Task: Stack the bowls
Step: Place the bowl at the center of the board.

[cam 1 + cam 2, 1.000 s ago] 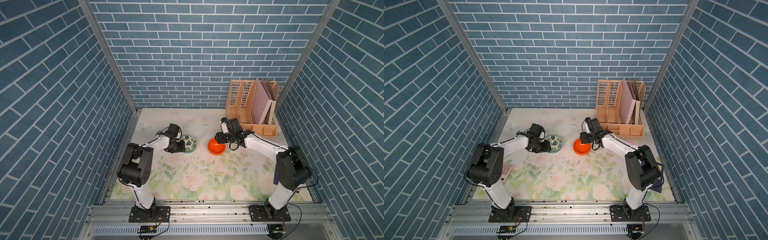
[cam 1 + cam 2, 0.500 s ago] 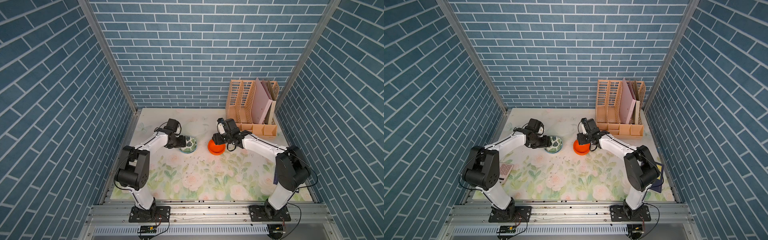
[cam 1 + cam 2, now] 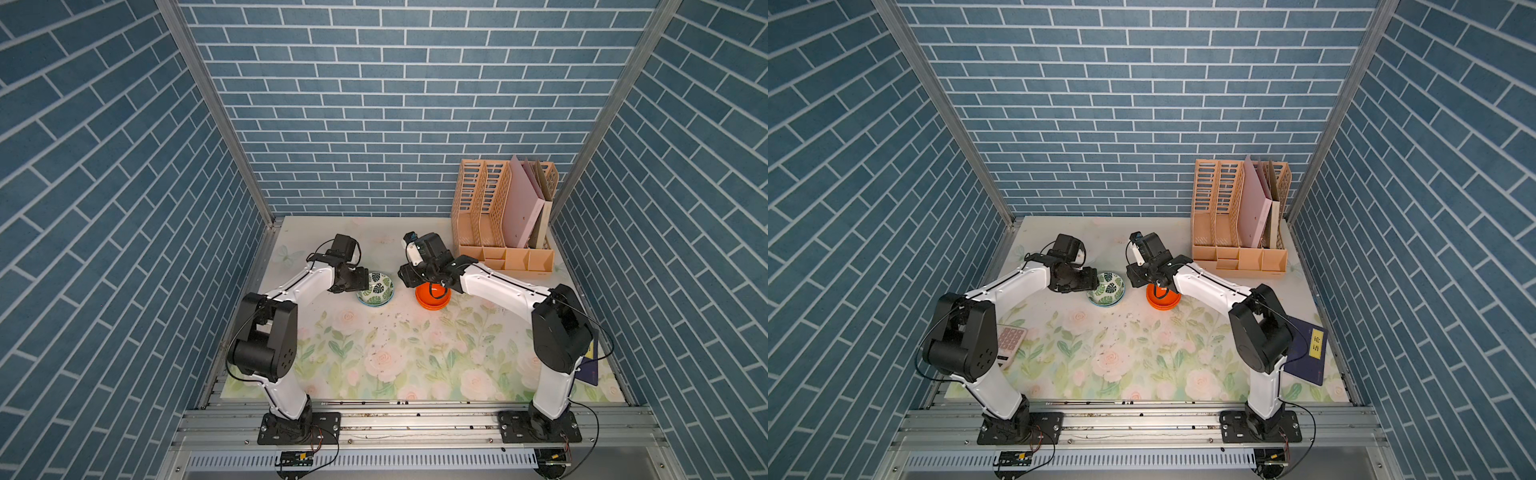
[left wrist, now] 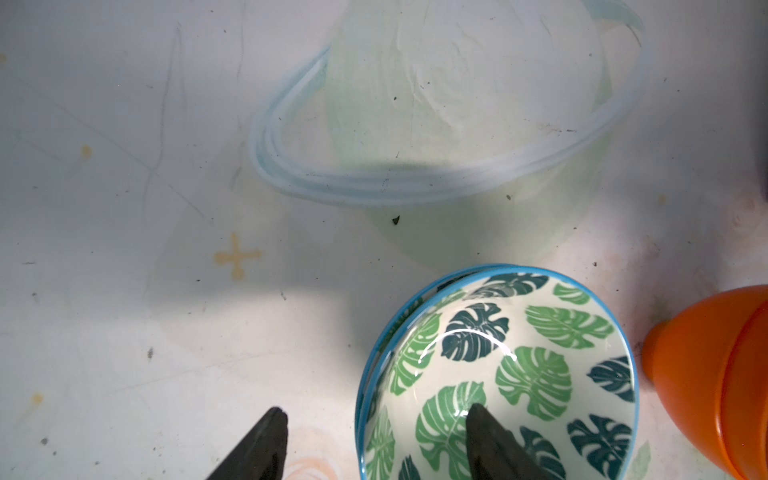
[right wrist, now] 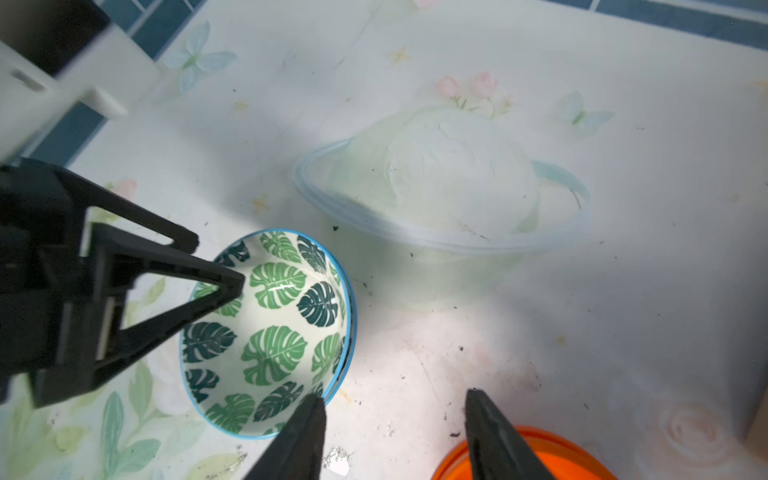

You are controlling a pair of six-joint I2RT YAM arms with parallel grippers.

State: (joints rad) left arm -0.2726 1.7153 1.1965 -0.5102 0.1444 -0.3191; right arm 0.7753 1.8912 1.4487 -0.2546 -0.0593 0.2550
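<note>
Two leaf-print bowls (image 3: 375, 287) (image 3: 1106, 288) sit nested on the floral mat, with both blue rims showing in the left wrist view (image 4: 519, 365). Just to their right stand the orange bowls (image 3: 433, 296) (image 3: 1163, 297), also nested (image 4: 706, 374). My left gripper (image 4: 374, 415) (image 5: 218, 262) is open and straddles the leaf bowls' left rim, one finger inside and one outside. My right gripper (image 5: 394, 399) is open above the bare mat between the two stacks, with one finger over the orange rim (image 5: 540, 457) and the other by the leaf bowl (image 5: 270, 332).
A peach file organiser (image 3: 503, 216) with folders stands at the back right. A pink calculator (image 3: 1011, 340) lies by the left arm's base, and a dark blue book (image 3: 1306, 353) lies behind the right arm's elbow. Brick-pattern walls close in three sides.
My left gripper's jaws have opened around the leaf bowls' rim. My right gripper has shifted left, off the orange bowls. Both stacks stay in place.
</note>
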